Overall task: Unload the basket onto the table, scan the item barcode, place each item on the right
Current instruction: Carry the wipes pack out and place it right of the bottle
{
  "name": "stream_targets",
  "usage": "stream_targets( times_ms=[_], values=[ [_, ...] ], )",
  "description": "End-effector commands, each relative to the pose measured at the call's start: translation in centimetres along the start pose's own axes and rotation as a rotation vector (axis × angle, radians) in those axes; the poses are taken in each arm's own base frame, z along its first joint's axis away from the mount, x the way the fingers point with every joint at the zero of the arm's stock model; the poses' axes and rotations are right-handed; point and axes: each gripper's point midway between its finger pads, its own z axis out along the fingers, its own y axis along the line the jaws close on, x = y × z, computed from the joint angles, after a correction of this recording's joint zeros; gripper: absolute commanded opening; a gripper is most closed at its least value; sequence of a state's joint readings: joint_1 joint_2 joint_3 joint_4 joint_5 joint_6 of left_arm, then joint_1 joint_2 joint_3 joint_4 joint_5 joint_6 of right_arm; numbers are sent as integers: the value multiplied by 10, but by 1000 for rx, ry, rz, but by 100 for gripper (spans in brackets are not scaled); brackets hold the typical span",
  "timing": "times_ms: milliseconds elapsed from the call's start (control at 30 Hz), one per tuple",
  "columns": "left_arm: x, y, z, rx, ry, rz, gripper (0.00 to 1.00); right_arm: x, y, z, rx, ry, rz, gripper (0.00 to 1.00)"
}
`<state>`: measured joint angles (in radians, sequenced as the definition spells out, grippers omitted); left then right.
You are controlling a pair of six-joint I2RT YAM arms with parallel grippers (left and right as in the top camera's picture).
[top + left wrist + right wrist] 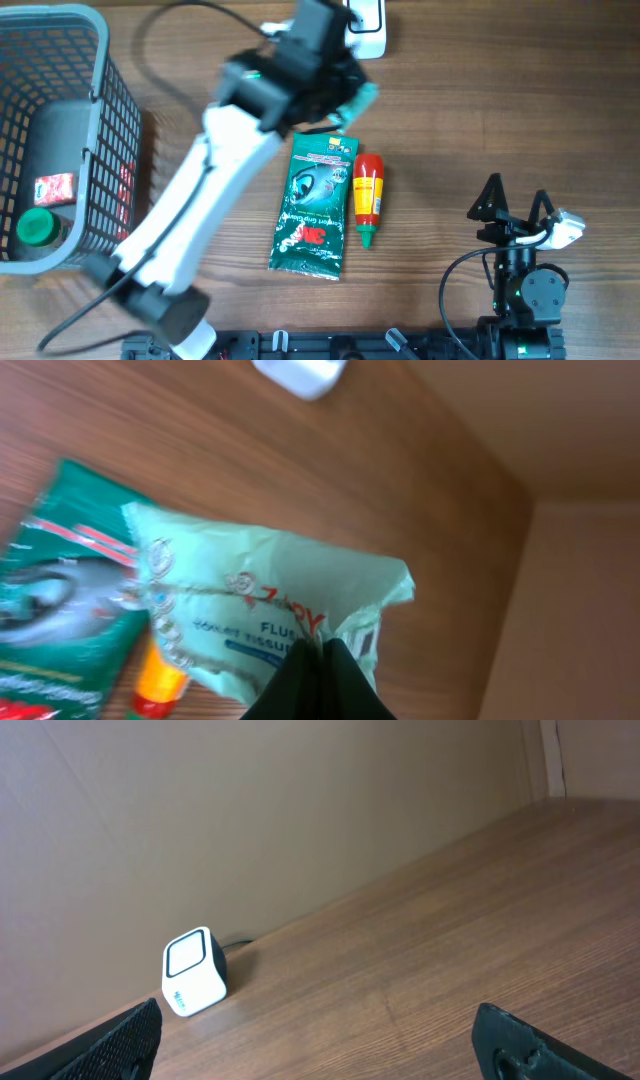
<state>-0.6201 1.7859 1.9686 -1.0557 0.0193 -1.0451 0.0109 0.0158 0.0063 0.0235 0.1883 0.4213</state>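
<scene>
Up near the far edge of the table [500, 100], the left fingers [300, 685] are pressed together on one corner of the pale green tissue pack [260, 610], and it's off the wood, hanging out ahead of them with the printed face toward the wrist camera. The white barcode scanner [195, 972] sits just beyond it against the back edge. By my read this is a light, soft pack: slick film wrap over squashy tissues, nothing fragile inside, but it droops and twists when pinched at a corner like this. A hold on the crimped seam, or across the short side, would steady it better, because film alone can slip or crumple over the barcode. From above only a sliver of the pack [362, 100] peeks past the arm. No barcode is clear in any view, so which face must turn to the scanner I can't say. Over by the near right corner, the right fingers [125, 1038] stand wide apart, holding nothing, well away from the pack. Mid-table, a green 3M packet [315, 205] and a red sauce bottle [368, 198] lie side by side.
</scene>
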Motion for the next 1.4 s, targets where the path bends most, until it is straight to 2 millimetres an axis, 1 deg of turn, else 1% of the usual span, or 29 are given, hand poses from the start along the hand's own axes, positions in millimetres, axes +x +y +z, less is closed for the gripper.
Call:
stream_targets(
  times_ms=[0, 33, 100, 167, 200, 300, 367, 500, 600, 633, 667, 700, 733, 767, 800, 833, 933, 967, 1000, 1033, 1100, 1133, 1167, 1233, 1267, 1300, 1333, 1367],
  values=[
    [46, -11, 53, -49, 75, -83, 4, -2, -1, 0, 7, -11, 1, 100],
    [57, -10, 64, -71, 92, -123, 4, -2, -1, 0, 7, -11, 1, 100],
    [86, -12, 87, -103, 126, -203, 4, -2, -1, 0, 7, -11, 2, 100],
    [107, -16, 100, -112, 145, -246, 4, -2, -1, 0, 7, -11, 2, 100],
    [121, -16, 108, -129, 156, -315, 4, -2, -1, 0, 7, -11, 1, 100],
    [136, -10, 123, -175, 160, -446, 4, -2, -1, 0, 7, -11, 1, 100],
    [143, -3, 134, -210, 157, -506, 4, -2, -1, 0, 7, -11, 1, 100],
    [153, 20, 166, -296, 155, -528, 4, -2, -1, 0, 7, -11, 2, 100],
    [166, 40, 180, -370, 170, -605, 4, -2, -1, 0, 7, -11, 2, 100],
    [167, 43, 181, -376, 169, -604, 4, -2, -1, 0, 7, -11, 2, 100],
    [166, 41, 181, -369, 171, -596, 10, -2, -1, 0, 7, -11, 1, 100],
    [165, 37, 177, -355, 173, -593, 18, -2, -1, 0, 7, -11, 2, 100],
    [163, 34, 174, -345, 173, -588, 29, -2, -1, 0, 7, -11, 1, 100],
    [158, 29, 169, -323, 174, -572, 34, -2, -1, 0, 7, -11, 2, 100],
    [149, 22, 162, -285, 174, -533, 40, -2, -1, 0, 7, -11, 1, 100],
    [140, 15, 154, -250, 174, -505, 50, -2, -1, 0, 7, -11, 2, 99],
    [114, -2, 128, -164, 160, -461, 59, -2, -1, 0, 7, -11, 2, 100],
    [97, -12, 110, -108, 142, -427, 59, -2, -1, 0, 7, -11, 2, 100],
    [86, -16, 100, -78, 124, -403, 60, -2, -1, 0, 7, -11, 2, 100],
    [70, -21, 85, -40, 95, -367, 61, -2, -1, 0, 7, -11, 1, 100],
    [38, -26, 54, 22, 30, -293, 76, -2, -1, 0, 7, -11, 1, 100],
    [22, -27, 35, 52, -6, -252, 81, -2, -1, 0, 7, -11, 2, 100],
    [9, -27, 21, 74, -38, -215, 89, -2, -1, 0, 7, -11, 2, 100],
    [-23, -22, -12, 99, -132, -103, 97, -2, -1, 0, 7, -11, 2, 100],
    [-42, -14, -34, 93, -196, -58, 98, -2, -1, 0, 7, -11, 1, 100],
    [-57, -4, -51, 77, -248, -45, 99, -2, -1, 0, 7, -11, 2, 100],
    [-75, 11, -71, 54, -306, -51, 99, -2, -1, 0, 7, -11, 2, 100],
    [-88, 25, -89, 33, -349, -68, 100, -2, -1, 0, 7, -11, 2, 100]
  ],
)
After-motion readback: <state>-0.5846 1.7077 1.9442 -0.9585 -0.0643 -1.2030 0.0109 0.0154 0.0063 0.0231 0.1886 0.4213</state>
